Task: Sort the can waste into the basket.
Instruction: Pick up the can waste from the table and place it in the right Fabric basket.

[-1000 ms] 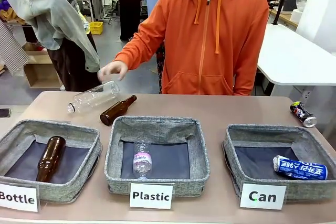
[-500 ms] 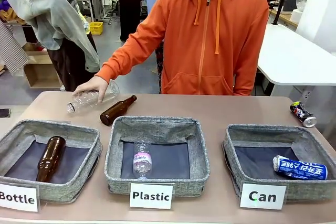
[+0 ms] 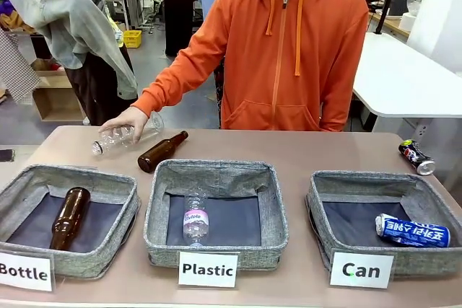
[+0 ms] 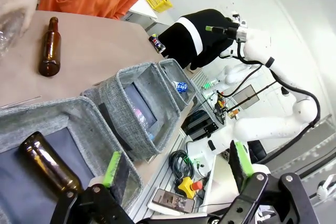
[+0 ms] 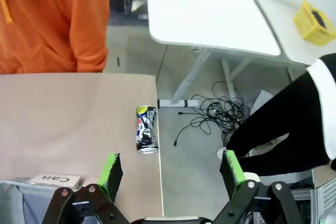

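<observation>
Presently, both tools are seen released: the left tool (image 4: 176, 165) and the right tool (image 5: 170, 170) are each held with green pads spread wide and nothing between them. The blue can (image 3: 413, 231) is found lying on its side inside the basket (image 3: 315, 210) marked by the "Can" card (image 3: 361, 270), toward the four o'clock corner of its dark floor. The dark crushed can (image 3: 416, 156) is left outside the basket — on the desk (image 3: 303, 151), at about one o'clock from it and close to the desk's edge. From the right wrist, this can is seen on its side near twelve o'clock, ahead of the spread pads and apart from them. At ten o'clock on the desk, a clear plastic bottle (image 3: 108, 142) is touched by the person's hand (image 3: 126, 119), and a brown bottle (image 3: 161, 151) is laid just beside it.
</observation>
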`<state>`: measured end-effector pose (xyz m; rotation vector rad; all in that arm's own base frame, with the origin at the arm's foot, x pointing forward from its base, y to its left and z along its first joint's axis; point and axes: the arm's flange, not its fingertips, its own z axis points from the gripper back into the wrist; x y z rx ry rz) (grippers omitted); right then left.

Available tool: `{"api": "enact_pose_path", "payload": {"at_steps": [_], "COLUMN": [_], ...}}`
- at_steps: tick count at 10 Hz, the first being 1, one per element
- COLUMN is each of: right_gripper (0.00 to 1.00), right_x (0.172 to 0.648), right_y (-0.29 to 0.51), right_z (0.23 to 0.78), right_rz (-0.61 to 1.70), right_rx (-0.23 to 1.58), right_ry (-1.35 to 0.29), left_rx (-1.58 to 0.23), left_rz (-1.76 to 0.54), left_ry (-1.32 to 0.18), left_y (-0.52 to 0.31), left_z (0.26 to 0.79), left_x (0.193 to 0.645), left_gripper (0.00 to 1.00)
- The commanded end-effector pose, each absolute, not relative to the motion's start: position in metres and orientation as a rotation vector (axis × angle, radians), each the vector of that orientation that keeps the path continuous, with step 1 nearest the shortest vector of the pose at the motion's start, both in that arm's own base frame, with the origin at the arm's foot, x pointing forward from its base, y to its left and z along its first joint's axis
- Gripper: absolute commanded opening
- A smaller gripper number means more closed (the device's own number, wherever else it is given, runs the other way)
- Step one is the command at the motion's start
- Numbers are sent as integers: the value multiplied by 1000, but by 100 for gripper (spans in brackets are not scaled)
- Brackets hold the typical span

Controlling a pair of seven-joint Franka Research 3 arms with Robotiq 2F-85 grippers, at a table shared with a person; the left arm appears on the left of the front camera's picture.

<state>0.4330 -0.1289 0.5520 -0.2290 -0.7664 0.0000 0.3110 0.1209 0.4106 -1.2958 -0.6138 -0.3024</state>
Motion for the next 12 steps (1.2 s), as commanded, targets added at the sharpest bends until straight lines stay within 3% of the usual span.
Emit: {"api": "enact_pose_path", "payload": {"at_steps": [1,6,12], "right_gripper": [100,100,100], "right_x": [461,519,555], "right_y": [-134,-150,-157], "right_z": [543,492,421], "right_rz": [23,53,5], "right_rx": [-216,-278,-143], "right_ry": [-718,-638,-558], "left_rx": [-1298,-1298,-1298], "left_rz": [-297,-297,-297], "left_ry": [-618,-618,-618], "left_y": [118,118,118], "left_z": [412,412,412], "left_x": [309,309,309], "left_gripper": [100,100,100]}}
